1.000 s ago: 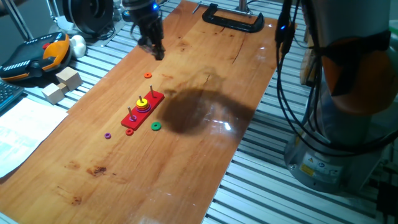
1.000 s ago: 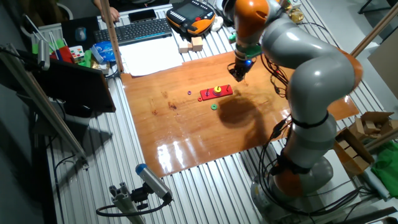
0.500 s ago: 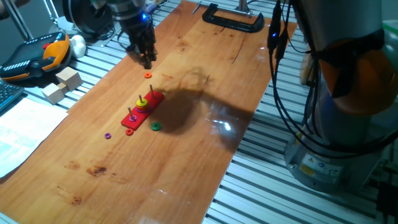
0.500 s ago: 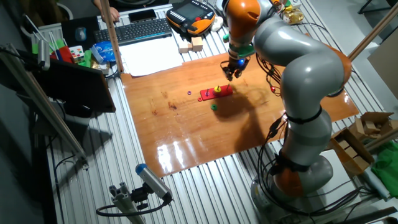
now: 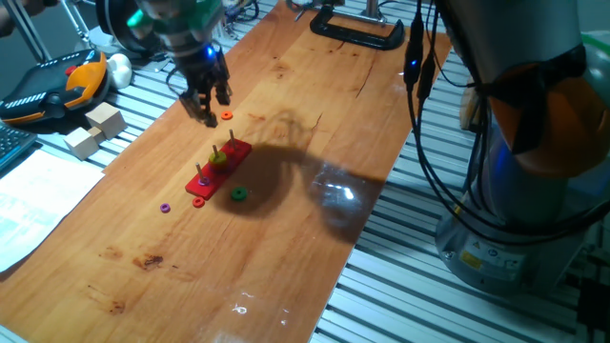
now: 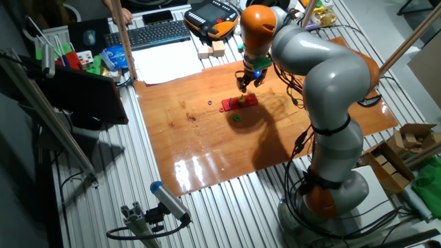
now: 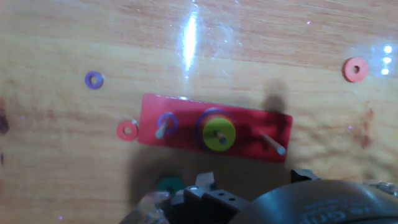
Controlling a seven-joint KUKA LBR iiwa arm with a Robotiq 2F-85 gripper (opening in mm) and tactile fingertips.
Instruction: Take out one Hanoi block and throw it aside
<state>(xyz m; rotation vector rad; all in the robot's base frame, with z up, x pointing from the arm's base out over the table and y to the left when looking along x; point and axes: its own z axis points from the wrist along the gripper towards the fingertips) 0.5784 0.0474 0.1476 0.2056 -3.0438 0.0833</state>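
Note:
The Hanoi block (image 7: 219, 134) is a yellow ring on the middle peg of the red base (image 7: 181, 138), lying on top of a wider purple ring. In one fixed view the block (image 5: 218, 158) sits on the base (image 5: 204, 183) at mid-table. My gripper (image 5: 209, 110) hangs above the wood just behind the base, open, with nothing between its fingers. In the other fixed view the gripper (image 6: 242, 87) is right over the far end of the base (image 6: 240, 103). In the hand view, the gripper's dark body fills the lower edge.
Loose rings lie around the base: a green ring (image 5: 238, 194), a small red ring (image 5: 198, 202), a purple ring (image 5: 166, 207) and an orange ring (image 5: 227, 115). Wooden blocks (image 5: 95, 129) stand beyond the board's edges, and a black clamp sits on its far end.
My gripper has moved a little toward the red base and come lower. The rings and the base have not moved.

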